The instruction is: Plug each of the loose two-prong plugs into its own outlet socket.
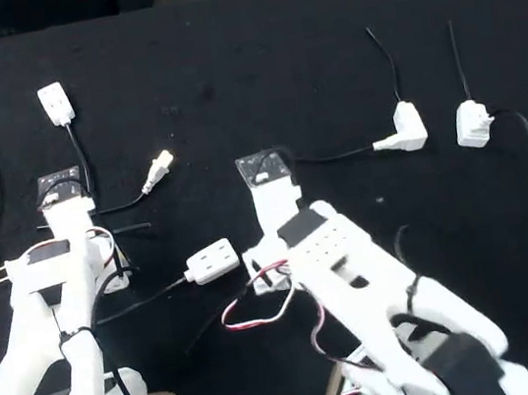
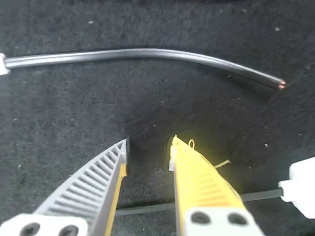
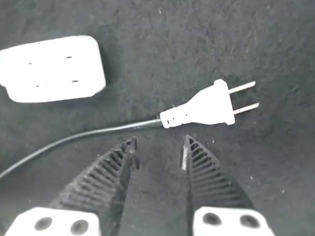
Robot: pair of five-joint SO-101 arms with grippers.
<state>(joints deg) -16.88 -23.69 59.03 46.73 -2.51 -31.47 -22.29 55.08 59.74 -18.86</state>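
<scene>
Right gripper (image 3: 158, 145): your black fingers stand apart, gripping nothing.
Plug: your right wrist view shows the white two-prong plug (image 3: 206, 107) lying flat just past the fingertips, untouched, with bare cloth between.
Socket: the white rectangular outlet block (image 3: 51, 69) lies farther ahead, apart from the plug.
Left gripper (image 2: 148, 145): the grey and yellow fingers are spread and empty, and a black cable with a bare copper end (image 2: 147, 53) crosses ahead of them.
High view: it adds a white angled plug (image 1: 404, 125) and a white blocky plug (image 1: 473, 124), well off to the right gripper's side on the black cloth table (image 1: 273, 57).
</scene>
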